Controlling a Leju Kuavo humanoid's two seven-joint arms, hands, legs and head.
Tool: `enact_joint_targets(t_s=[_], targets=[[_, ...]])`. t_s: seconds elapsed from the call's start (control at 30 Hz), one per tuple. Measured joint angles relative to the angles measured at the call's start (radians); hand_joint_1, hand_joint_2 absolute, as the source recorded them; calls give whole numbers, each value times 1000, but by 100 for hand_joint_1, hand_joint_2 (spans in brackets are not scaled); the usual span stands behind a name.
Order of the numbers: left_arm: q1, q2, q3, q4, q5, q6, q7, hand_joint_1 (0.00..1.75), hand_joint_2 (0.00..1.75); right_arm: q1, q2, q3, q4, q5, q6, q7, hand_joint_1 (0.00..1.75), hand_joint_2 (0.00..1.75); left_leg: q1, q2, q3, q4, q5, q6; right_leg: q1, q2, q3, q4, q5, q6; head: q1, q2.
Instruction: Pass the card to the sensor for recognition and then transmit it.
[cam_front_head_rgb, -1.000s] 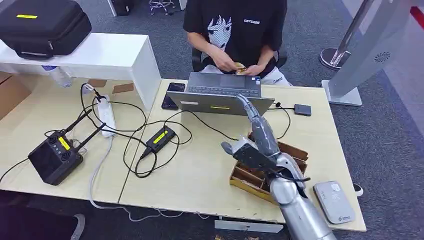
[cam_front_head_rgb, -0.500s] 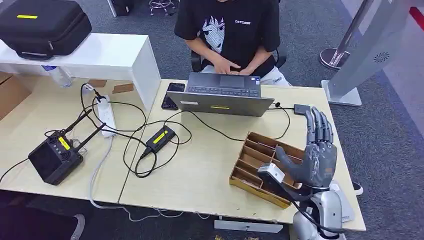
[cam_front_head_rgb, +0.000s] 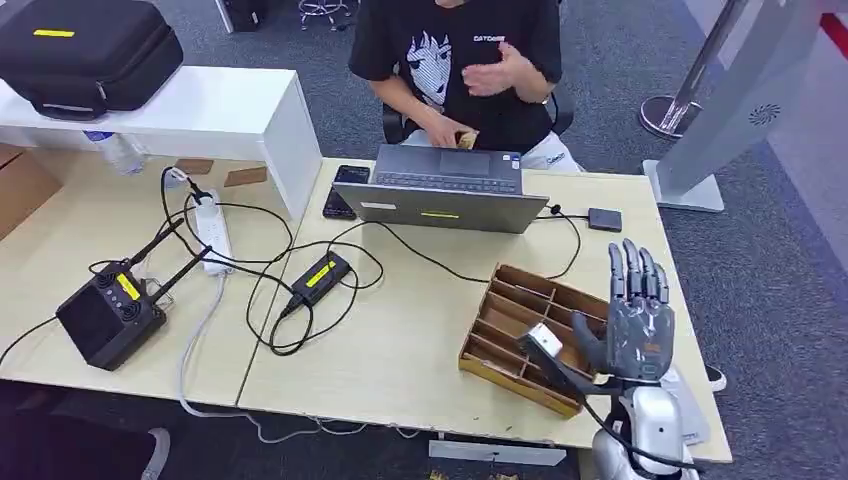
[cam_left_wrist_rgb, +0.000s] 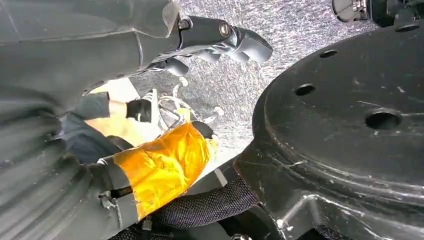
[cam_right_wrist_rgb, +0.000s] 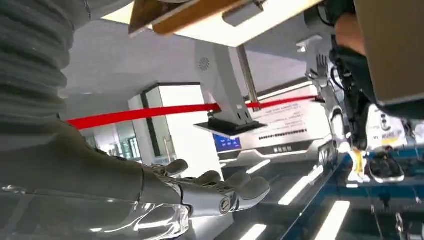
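grey right robot hand (cam_front_head_rgb: 637, 325) upright, fingers spread

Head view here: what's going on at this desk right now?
The robot's right hand is raised over the right end of the desk, fingers straight and apart, holding nothing. It stands beside the wooden divided tray; the grey card sensor lies partly hidden behind its wrist. No card can be made out in the hand. Across the desk, a person sits at a laptop with one hand lifted.

Grey carpet (cam_front_head_rgb: 760, 260) beneath pale wooden tables (cam_front_head_rgb: 400, 350).
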Motion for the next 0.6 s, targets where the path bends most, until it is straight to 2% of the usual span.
enact_joint_targets(t_s=[0.6], targets=[[0,-3,0,0,9,0,0,0,175,-18,0,0,62,33,13,21,0,175,0,0,0,0,0,0,0,0,0,0,0,0,0,0]])
